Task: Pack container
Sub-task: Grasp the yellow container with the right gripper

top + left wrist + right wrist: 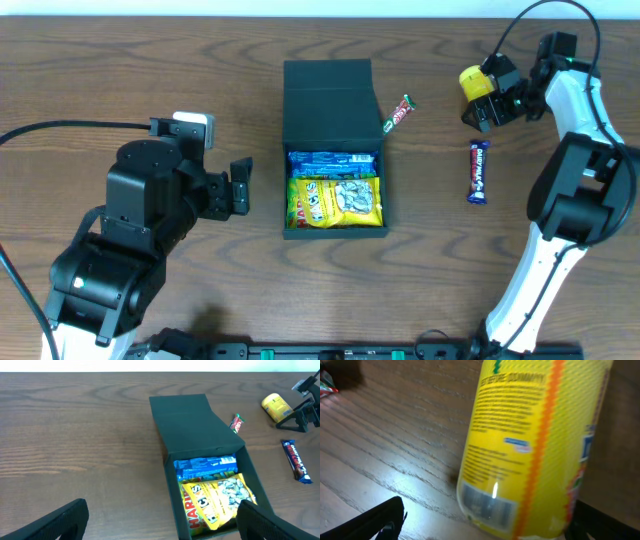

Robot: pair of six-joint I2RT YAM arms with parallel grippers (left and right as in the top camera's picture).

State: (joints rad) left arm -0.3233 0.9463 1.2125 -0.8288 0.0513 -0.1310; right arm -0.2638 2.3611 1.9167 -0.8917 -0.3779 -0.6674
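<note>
While its lid (328, 95) lies flipped back, the box (333, 232) at mid counter (100, 70) holds a blue packet (332, 162) and a yellow bag (335, 200) | left jaws wide, empty, beside box | right jaws wide, astride yellow can (477, 82)

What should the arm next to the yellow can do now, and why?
Probably close the right gripper on the yellow can. Its jaws are open, and in the wrist view the can fills the space between the fingers. The container lies open with snack packets inside, while the can is out on the table.
</note>
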